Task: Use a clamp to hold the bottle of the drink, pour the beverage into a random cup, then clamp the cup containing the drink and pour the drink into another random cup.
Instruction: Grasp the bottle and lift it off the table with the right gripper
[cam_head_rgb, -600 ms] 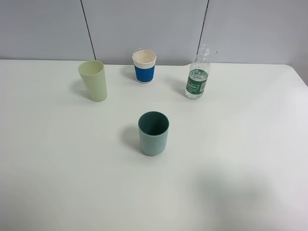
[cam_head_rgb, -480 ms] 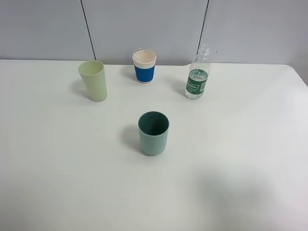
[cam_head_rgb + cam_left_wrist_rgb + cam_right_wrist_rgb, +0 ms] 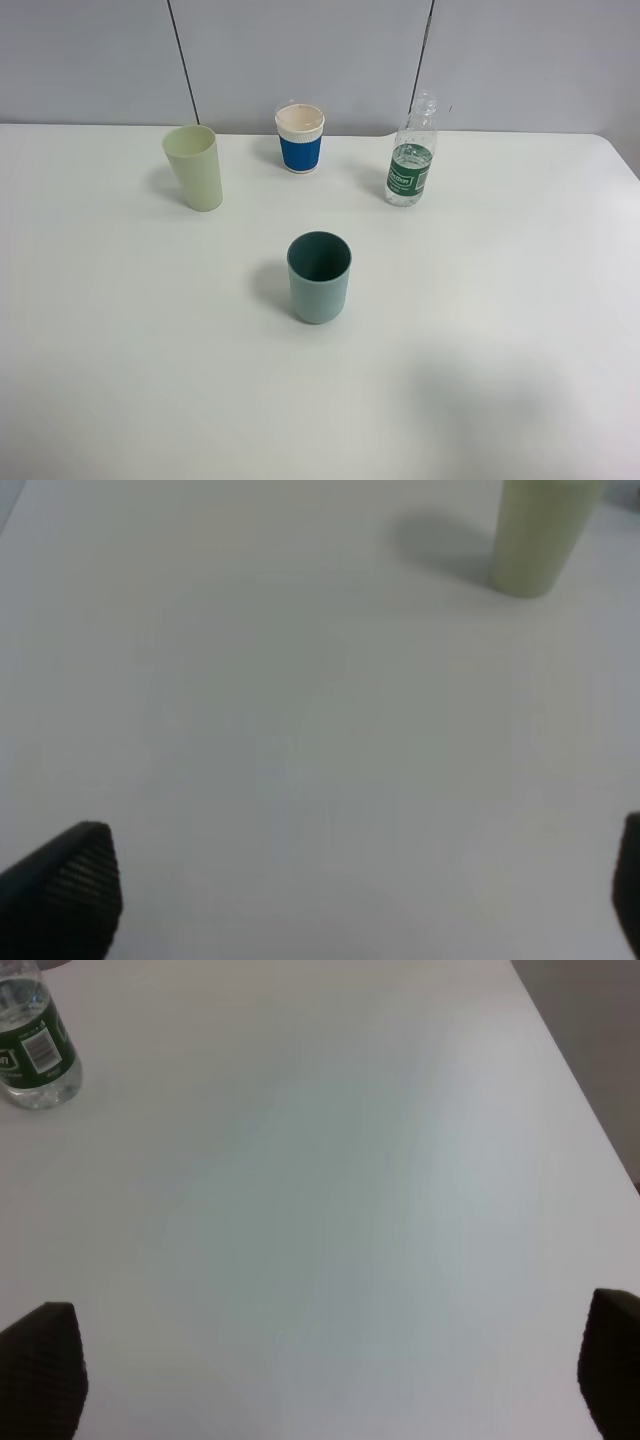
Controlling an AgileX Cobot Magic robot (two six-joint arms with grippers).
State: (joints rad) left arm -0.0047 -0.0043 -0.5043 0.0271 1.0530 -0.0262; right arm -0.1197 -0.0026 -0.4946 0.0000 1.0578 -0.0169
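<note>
A clear drink bottle [image 3: 411, 158] with a green label stands uncapped at the back right of the white table; it also shows in the right wrist view [image 3: 35, 1048]. A pale green cup [image 3: 195, 166] stands at the back left and shows in the left wrist view [image 3: 537, 532]. A blue-sleeved paper cup [image 3: 300, 138] stands at the back middle. A teal cup [image 3: 320, 276] stands in the middle. Neither arm shows in the exterior high view. My left gripper [image 3: 340, 900] and right gripper [image 3: 330, 1375] are open and empty, far from the objects.
The white table [image 3: 500, 330] runs to a grey panelled wall [image 3: 320, 55] behind. The table's right edge [image 3: 585, 1100] shows in the right wrist view, with darker floor beyond it.
</note>
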